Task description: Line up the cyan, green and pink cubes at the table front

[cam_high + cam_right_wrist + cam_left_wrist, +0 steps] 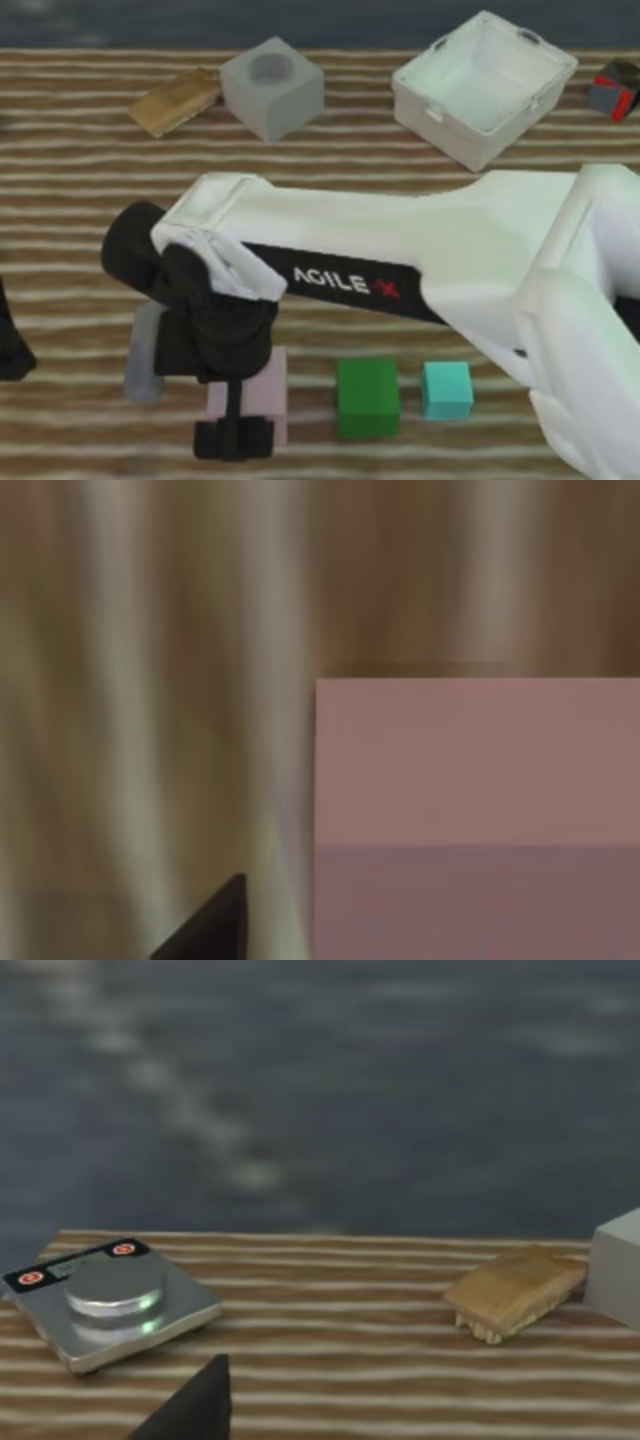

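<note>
Three cubes stand in a row near the front edge of the table (80, 200): the pink cube (268, 385) at the left, the green cube (367, 397) in the middle, the cyan cube (446, 390) at the right. My right arm reaches across the table, and its gripper (234, 437) hangs open over the pink cube's front left part. In the right wrist view the pink cube (470, 810) fills the lower right of the frame beside one dark fingertip (215, 925), with a strip of table between them. My left gripper (10, 345) is parked at the left edge, its fingertip (200, 1405) over bare table.
At the back stand a grey cube with a round hollow (271, 87), a wooden brush (177, 101), a white open box (484, 84) and a small dark cube with red marks (614, 89). A silver scale (105, 1300) shows in the left wrist view. A grey shape (143, 352) lies left of the pink cube.
</note>
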